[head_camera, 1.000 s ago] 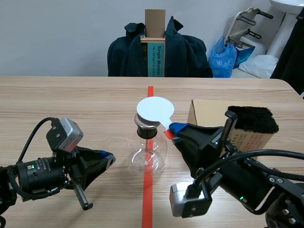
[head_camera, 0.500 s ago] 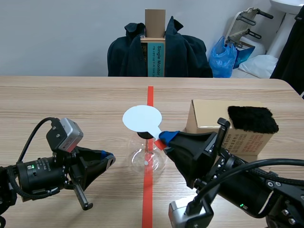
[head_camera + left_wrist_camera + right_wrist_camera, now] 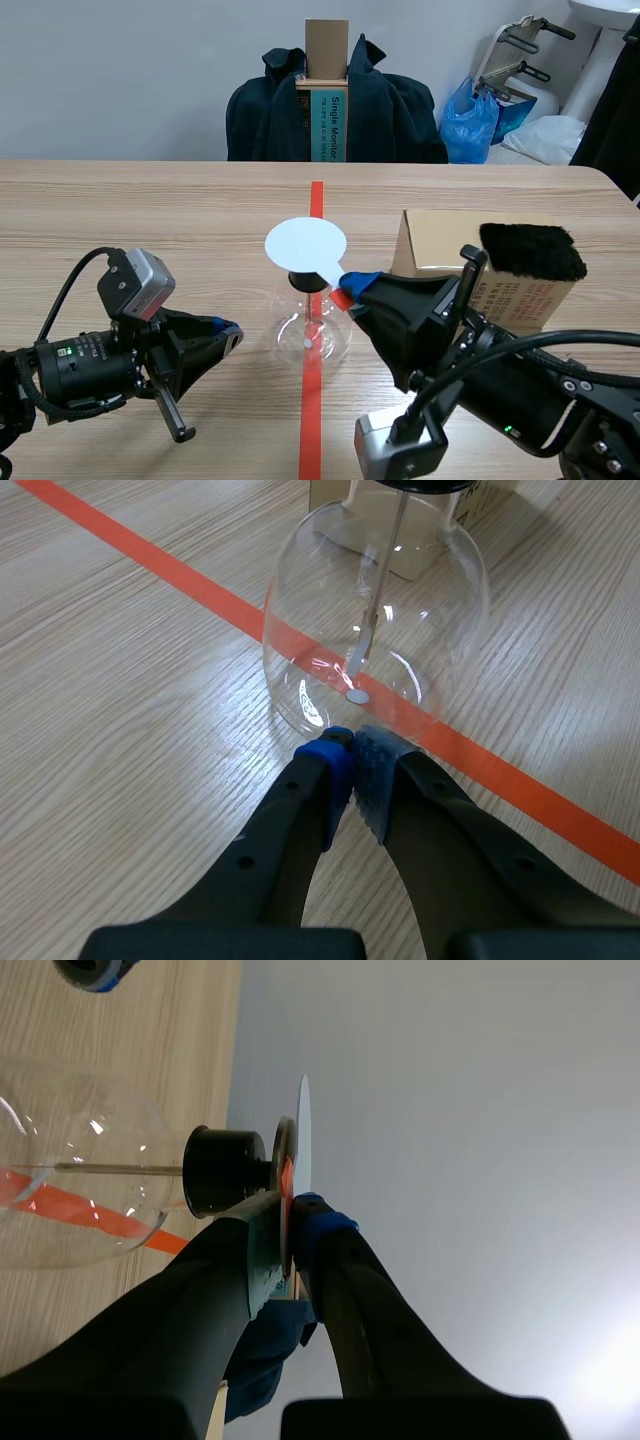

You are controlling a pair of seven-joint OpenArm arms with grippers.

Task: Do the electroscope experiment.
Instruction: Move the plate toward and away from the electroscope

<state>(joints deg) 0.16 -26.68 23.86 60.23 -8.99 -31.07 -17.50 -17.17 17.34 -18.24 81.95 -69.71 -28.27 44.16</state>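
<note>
The electroscope, a round glass flask (image 3: 312, 335) with a black stopper (image 3: 306, 283), stands on the red tape line. Inside it a metal rod (image 3: 372, 620) hangs down. My right gripper (image 3: 350, 285) is shut on the red handle of a white disc (image 3: 305, 245), which it holds flat over the stopper. In the right wrist view the disc (image 3: 303, 1150) is edge-on against the stopper's (image 3: 225, 1170) grey top plate, its handle pinched in my right gripper (image 3: 288, 1210). My left gripper (image 3: 225, 335) lies low to the left of the flask, shut on nothing, with its tips (image 3: 352, 748) just short of the glass (image 3: 375, 610).
A cardboard box (image 3: 440, 245) with a black fur pad (image 3: 530, 250) on it stands right of the flask, behind my right arm. Across the table a chair draped with a dark jacket (image 3: 390, 110) holds a tall carton (image 3: 326, 90).
My right gripper carried the white disc left and down from beside the stopper's top to right over it, then shifted slightly right. The left arm has stayed still.
</note>
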